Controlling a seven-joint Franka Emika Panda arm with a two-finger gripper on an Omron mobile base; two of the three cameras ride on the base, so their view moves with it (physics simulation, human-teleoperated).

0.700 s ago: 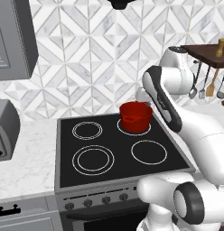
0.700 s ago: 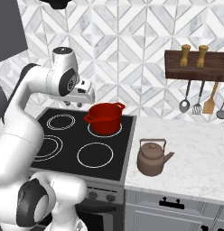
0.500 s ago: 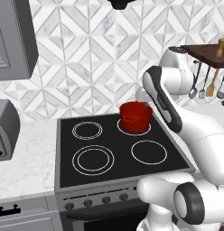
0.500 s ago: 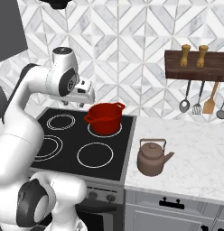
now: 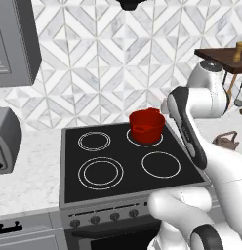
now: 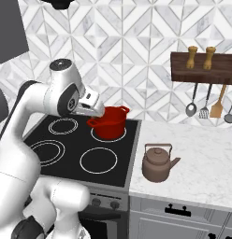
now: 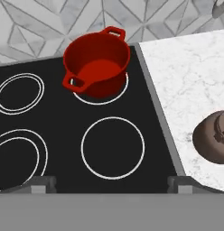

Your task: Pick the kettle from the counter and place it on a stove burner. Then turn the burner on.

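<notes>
The brown kettle (image 6: 157, 163) stands upright on the white marble counter (image 6: 202, 144), just right of the black cooktop. In the hand view the kettle (image 7: 215, 137) lies at the right edge on the counter (image 7: 186, 67). The large double-ring stove burner (image 6: 45, 152) is at the cooktop's front left, bare, and shows in the left base view as burner (image 5: 100, 173). My gripper (image 6: 95, 111) hovers above the cooktop near the red pot, well left of the kettle. Its fingertips (image 7: 41, 182) stand wide apart, so the gripper (image 7: 111, 185) is open and holds nothing.
A red pot (image 6: 110, 122) with side handles sits on the back right burner. The front right single-ring burner (image 7: 113, 148) is bare. Knobs (image 5: 114, 216) line the stove front. Utensils (image 6: 206, 105) hang on the wall under a wooden shelf. A toaster (image 5: 6, 139) stands on the left counter.
The arm has shifted clearly. The kettle and the red pot have stayed in place, and the gripper is still open.
</notes>
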